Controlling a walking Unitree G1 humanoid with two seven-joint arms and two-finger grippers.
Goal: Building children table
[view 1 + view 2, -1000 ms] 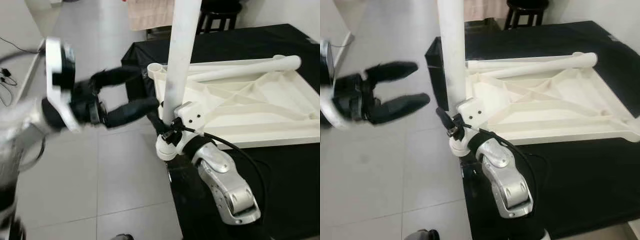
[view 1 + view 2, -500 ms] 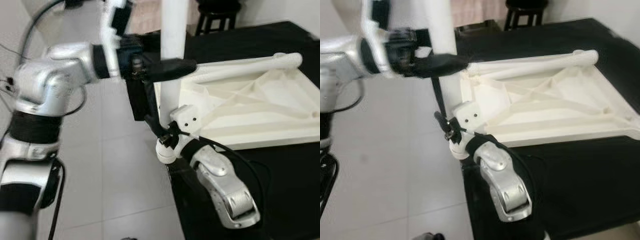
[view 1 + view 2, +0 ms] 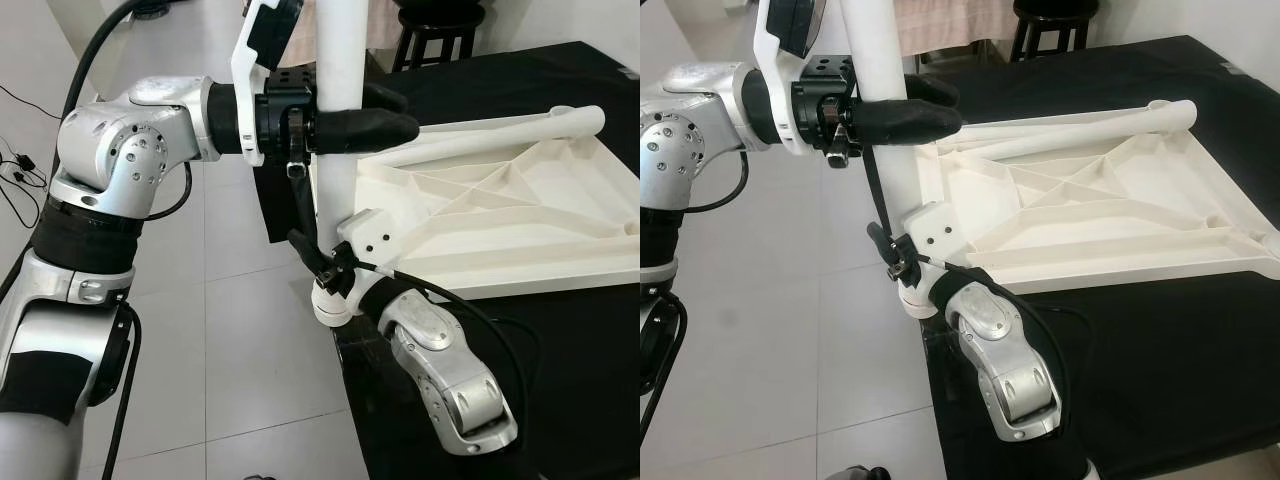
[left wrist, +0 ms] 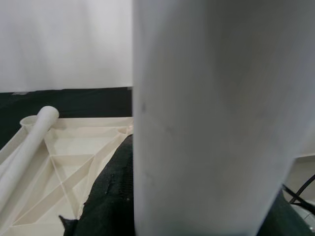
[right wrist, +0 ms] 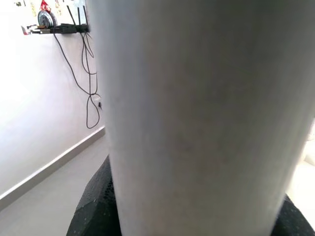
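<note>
A white table leg (image 3: 338, 60) stands upright at the near left corner of the upturned white tabletop (image 3: 500, 220). My left gripper (image 3: 398, 112) is shut around the leg partway up, one black finger on each side. My right gripper (image 3: 325, 262) is shut on the same leg low down, just above the corner socket (image 3: 368, 232). In the left wrist view the leg (image 4: 211, 118) is very close, beside a black finger (image 4: 110, 196). In the right wrist view the leg (image 5: 197, 113) is just as close. A second white leg (image 3: 500, 130) lies along the tabletop's far edge.
The tabletop rests on a surface covered in black cloth (image 3: 580, 380). Grey floor tiles (image 3: 230, 350) stretch to the left. A dark stool (image 3: 440, 30) stands behind the table. Loose cables (image 3: 15, 150) lie at the far left by the wall.
My left arm swung in from the left, where its gripper hung open in the air, and closed its fingers around the upright leg. The right gripper kept its hold low on the leg.
</note>
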